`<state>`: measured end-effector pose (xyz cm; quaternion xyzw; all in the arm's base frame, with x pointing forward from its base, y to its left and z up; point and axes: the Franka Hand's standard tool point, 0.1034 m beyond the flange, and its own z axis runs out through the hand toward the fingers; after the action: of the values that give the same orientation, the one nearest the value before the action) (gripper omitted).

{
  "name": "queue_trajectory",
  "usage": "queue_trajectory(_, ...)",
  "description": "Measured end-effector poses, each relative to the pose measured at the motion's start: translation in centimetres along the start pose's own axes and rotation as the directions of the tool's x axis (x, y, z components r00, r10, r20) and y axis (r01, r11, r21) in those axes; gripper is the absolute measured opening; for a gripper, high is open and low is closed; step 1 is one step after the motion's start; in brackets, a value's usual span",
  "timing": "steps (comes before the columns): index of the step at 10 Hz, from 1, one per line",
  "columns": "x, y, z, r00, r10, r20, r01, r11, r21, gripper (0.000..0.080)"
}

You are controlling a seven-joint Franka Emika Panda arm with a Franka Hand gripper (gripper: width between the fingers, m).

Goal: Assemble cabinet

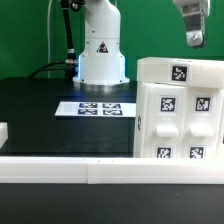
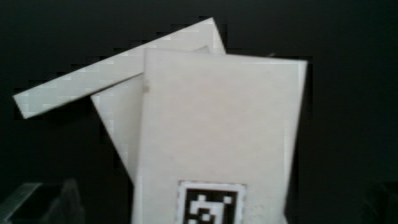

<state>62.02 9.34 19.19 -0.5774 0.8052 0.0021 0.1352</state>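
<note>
Worktop (image 1: 35, 110) is matte black, fills most of ext view. Low white rail (image 1: 60, 172) runs along its near edge, w/ a visible seam about midway. Short white block (image 1: 3, 131) sits at ext view's left edge, just behind the rail. Marker board (image 1: 98, 108) lies flat on the worktop, mid-scene, four b/w tags in a 2x2 grid. Behind: plain bright green wall (image 1: 25, 30), no windows or other furniture visible. Black cable (image 1: 66, 35) hangs down in front of wall, upper left. Light is even, soft, no hard shadows. Wrist view bg is plain black.
</note>
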Motion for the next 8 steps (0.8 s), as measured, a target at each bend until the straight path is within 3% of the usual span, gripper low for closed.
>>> queue_trajectory(3,0.0,0.3,0.4,0.998,-0.063,-0.007,0.063,0.998,-0.009,0.0797)
queue_trajectory(4,0.2,0.4,1.2,0.934,-0.35,-0.069,0.347,0.936,-0.055,0.0797)
queue_trajectory(5,-0.1,0.4,1.4,0.868,-0.49,-0.075,0.486,0.871,-0.069,0.0797)
queue_trajectory(7,-0.6,0.5,1.1,0.643,-0.764,-0.053,0.758,0.644,-0.103,0.0797)
queue_trajectory(8,-0.8,0.5,1.0,0.589,-0.807,-0.036,0.8,0.589,-0.117,0.0797)
